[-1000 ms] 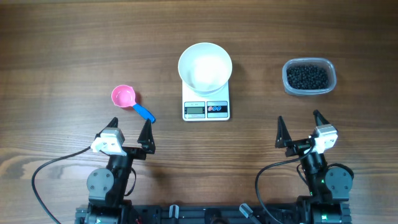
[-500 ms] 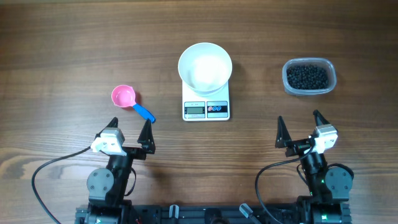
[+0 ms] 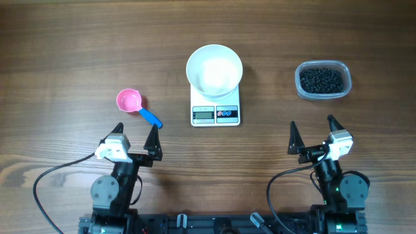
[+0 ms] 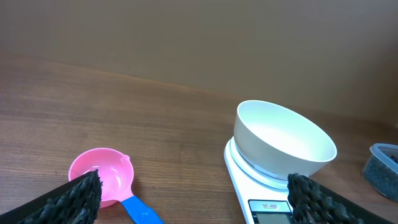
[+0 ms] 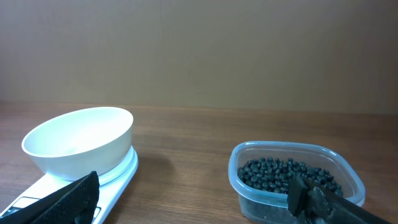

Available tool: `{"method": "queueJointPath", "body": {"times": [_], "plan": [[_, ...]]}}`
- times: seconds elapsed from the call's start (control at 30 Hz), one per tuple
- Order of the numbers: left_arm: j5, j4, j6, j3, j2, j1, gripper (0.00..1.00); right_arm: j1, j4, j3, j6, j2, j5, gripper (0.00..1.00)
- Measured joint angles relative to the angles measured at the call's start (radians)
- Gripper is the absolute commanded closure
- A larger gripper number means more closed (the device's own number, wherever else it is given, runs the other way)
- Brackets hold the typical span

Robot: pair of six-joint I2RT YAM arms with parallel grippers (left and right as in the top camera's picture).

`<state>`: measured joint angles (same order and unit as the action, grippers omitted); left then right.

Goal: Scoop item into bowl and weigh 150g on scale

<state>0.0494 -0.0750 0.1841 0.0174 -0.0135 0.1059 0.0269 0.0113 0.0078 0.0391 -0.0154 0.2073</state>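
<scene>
Left claw (image 3: pixel 136 130) and right claw (image 3: pixel 312 123) both wide open, bottom of frame. Bowl (image 3: pixel 214 69) on scale (image 3: pixel 216 114), centre. Beads (image 3: pixel 322 79) in tub (image 3: pixel 349 82), upper right. Scoop (image 3: pixel 130 101) on tabletop (image 3: pixel 65 52), left.

Bright, even light, soft short shadows, mild glare inside the bowl (image 3: pixel 214 69); all 3 views sharp.

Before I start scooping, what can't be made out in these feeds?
- Scale reading: too small overhead; cut off by the bottom edge in the left wrist view.
- Beads depth: the tub wall obscures it, right wrist view.
- Scoop handle's end: bottom edge, left wrist view.
</scene>
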Motion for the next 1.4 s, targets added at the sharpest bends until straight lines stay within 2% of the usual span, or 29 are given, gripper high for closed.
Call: {"method": "queueJointPath", "body": {"times": [0.57, 0.87, 1.17, 1.27, 1.4], "plan": [[-0.031, 0.0, 0.0, 0.0, 0.0, 0.0, 0.0, 0.0, 0.0, 0.0, 0.0, 0.0, 0.0, 0.0], [-0.14, -0.04, 0.0, 0.087, -0.018, 0.0, 0.0, 0.0, 0.0, 0.0, 0.0, 0.0, 0.0, 0.0], [-0.261, -0.18, -0.007, 0.335, -0.28, 0.0, 0.0, 0.0, 0.0, 0.0, 0.0, 0.0, 0.0, 0.0], [-0.299, -0.207, -0.006, 0.443, -0.426, 0.0, 0.0, 0.0, 0.0, 0.0, 0.0, 0.001, -0.001, 0.0], [-0.348, -0.361, 0.03, 0.628, -0.652, 0.0, 0.0, 0.0, 0.0, 0.0, 0.0, 0.002, -0.003, 0.0]]}}
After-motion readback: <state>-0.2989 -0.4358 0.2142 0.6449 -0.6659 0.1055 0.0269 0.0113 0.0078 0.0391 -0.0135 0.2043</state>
